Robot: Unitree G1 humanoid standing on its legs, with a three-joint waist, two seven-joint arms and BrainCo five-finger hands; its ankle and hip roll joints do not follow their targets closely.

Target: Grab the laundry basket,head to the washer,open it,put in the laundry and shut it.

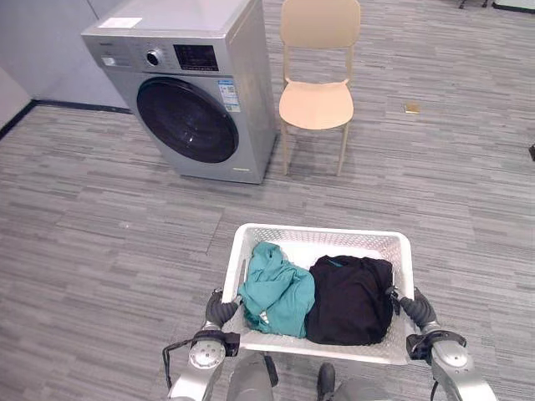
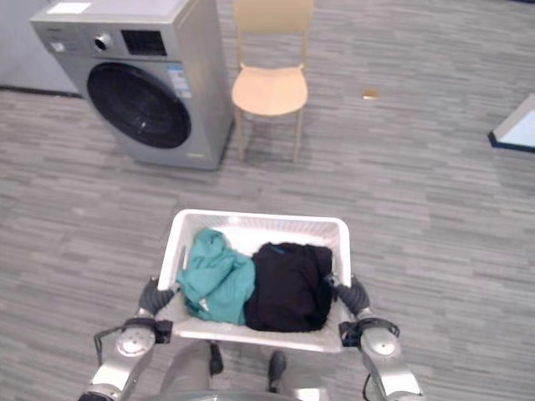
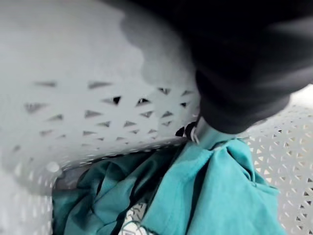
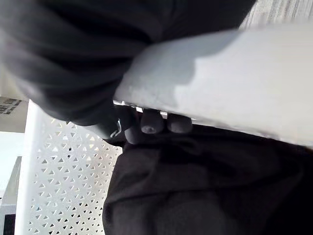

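Note:
A white perforated laundry basket (image 1: 318, 232) hangs in front of me, carried by its two short sides. Inside lie a teal garment (image 1: 276, 292) on the left and a black garment (image 1: 349, 296) on the right. My left hand (image 1: 221, 311) grips the basket's left rim, with the teal cloth (image 3: 220, 196) just past it. My right hand (image 1: 415, 307) grips the right rim, its dark fingertips (image 4: 149, 125) curled over the edge onto the black cloth. The silver washer (image 1: 242, 92) stands ahead at the far left, its round dark door (image 1: 185, 119) closed.
A beige chair (image 1: 318, 92) stands right beside the washer. A small tan object (image 1: 411, 108) lies on the grey floor further right. A blue-edged board (image 2: 517, 129) sits at the far right. Open floor stretches between the basket and the washer.

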